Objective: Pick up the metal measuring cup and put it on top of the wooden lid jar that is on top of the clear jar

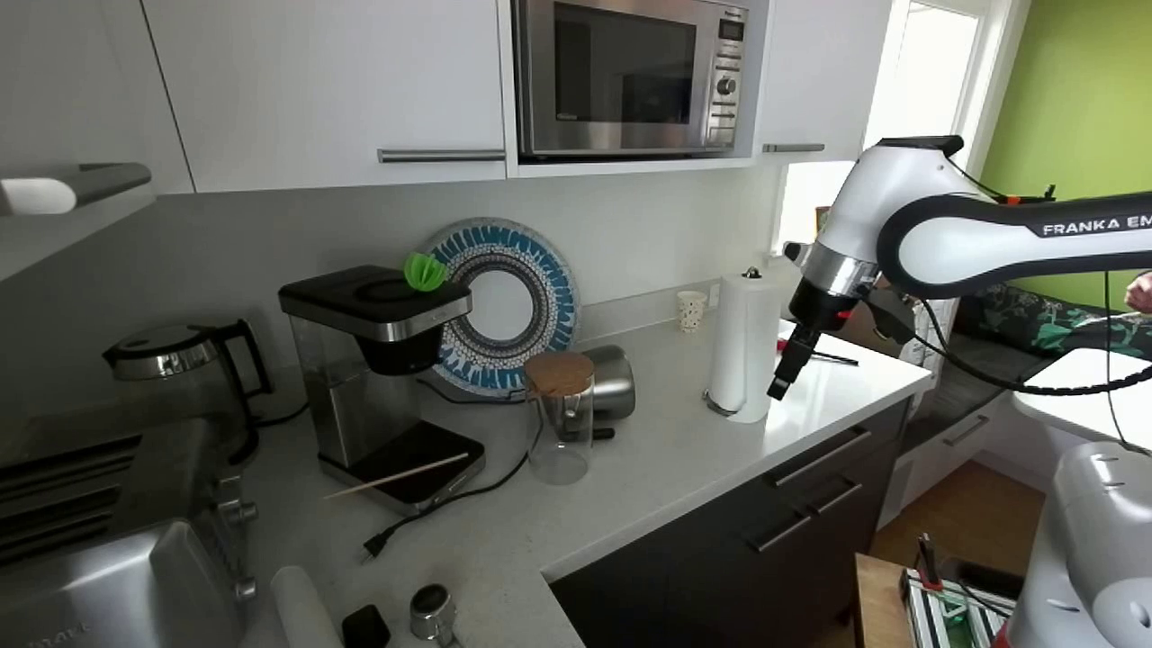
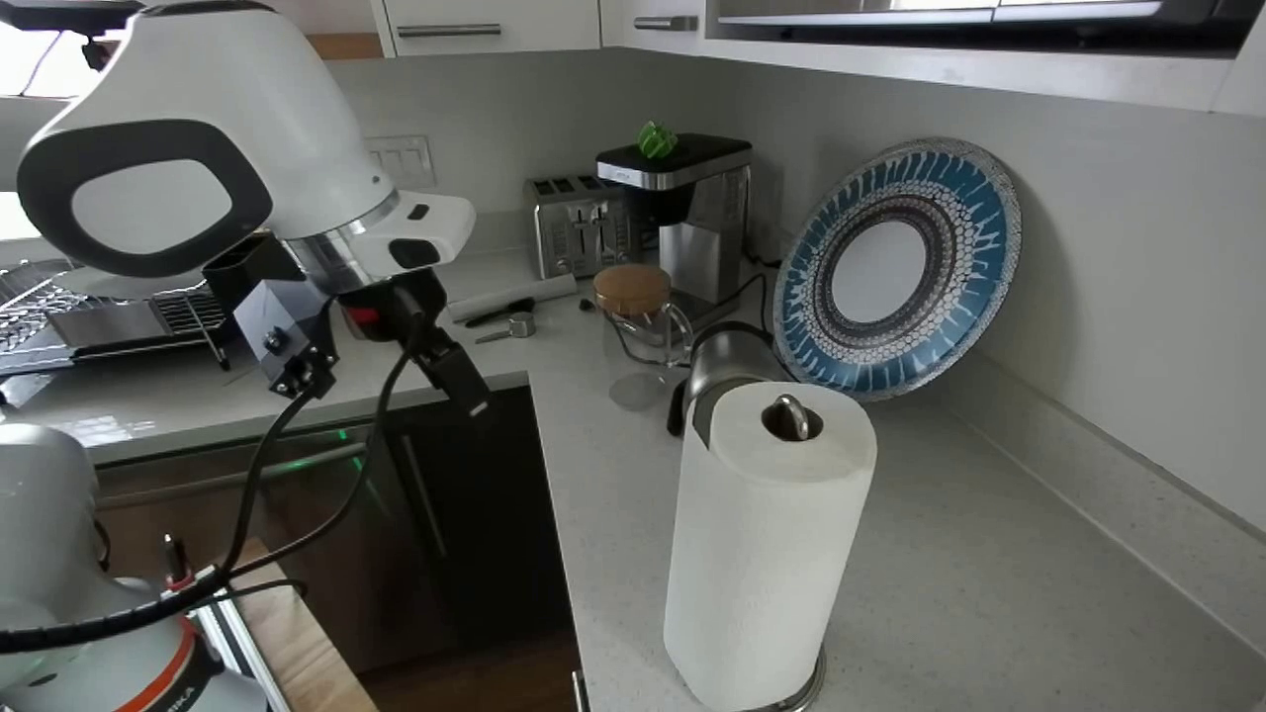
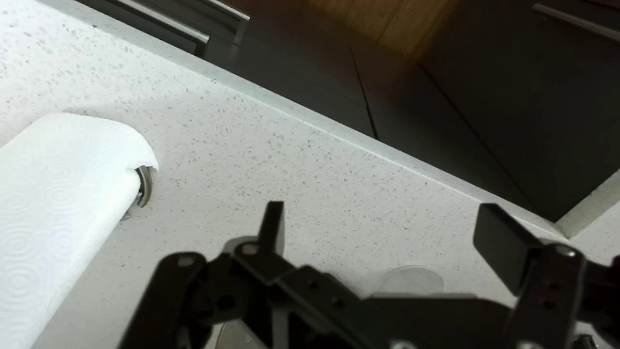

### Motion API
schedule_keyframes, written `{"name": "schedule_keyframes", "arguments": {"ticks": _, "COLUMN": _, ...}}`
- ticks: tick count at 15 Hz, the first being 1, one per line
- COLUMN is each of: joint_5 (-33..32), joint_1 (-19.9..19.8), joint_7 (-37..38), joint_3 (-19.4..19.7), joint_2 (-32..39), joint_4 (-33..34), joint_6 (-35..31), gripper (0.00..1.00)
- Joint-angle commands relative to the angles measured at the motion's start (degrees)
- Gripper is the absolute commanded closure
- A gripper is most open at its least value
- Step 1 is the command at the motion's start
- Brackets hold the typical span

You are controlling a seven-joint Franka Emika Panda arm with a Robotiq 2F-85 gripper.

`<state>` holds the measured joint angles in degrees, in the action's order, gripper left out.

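Exterior view: one claw [image 2: 479,402]; one measuring cup [image 2: 521,324].

One measuring cup [image 2: 521,324]; one wooden lid [image 2: 633,289]; one toaster [image 2: 582,229].

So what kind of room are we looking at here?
Most likely a kitchen, though home or office I can't tell: there's a built-in microwave, plus a coffee machine and a toaster standing on the counter.
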<state>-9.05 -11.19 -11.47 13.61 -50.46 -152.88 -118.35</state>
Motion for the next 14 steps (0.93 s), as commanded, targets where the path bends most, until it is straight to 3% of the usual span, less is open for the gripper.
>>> {"name": "schedule_keyframes", "arguments": {"ticks": 1, "joint_5": 2.1, "joint_1": 1.9, "joint_7": 0.6, "joint_3": -0.1, "joint_2": 1.5, "joint_4": 0.5, "joint_6": -1.3, "gripper": 0.00}}
{"name": "schedule_keyframes", "arguments": {"ticks": 7, "joint_5": 16.1, "joint_1": 16.1, "joint_7": 3.7, "joint_3": -8.5, "joint_2": 13.8, "joint_4": 4.7, "joint_6": -6.6, "gripper": 0.00}}
{"name": "schedule_keyframes", "arguments": {"ticks": 10, "joint_5": 14.6, "joint_1": 15.8, "joint_7": 11.0, "joint_3": -14.6, "joint_2": 23.8, "joint_4": 9.3, "joint_6": -13.1, "gripper": 0.00}}
{"name": "schedule_keyframes", "arguments": {"ticks": 11, "joint_5": 15.0, "joint_1": 16.0, "joint_7": 8.0, "joint_3": -12.7, "joint_2": 15.7, "joint_4": 4.7, "joint_6": -11.3, "gripper": 0.00}}
{"name": "schedule_keyframes", "arguments": {"ticks": 14, "joint_5": 14.9, "joint_1": 16.1, "joint_7": 10.3, "joint_3": -14.8, "joint_2": 23.0, "joint_4": 8.4, "joint_6": -13.0, "gripper": 0.00}}
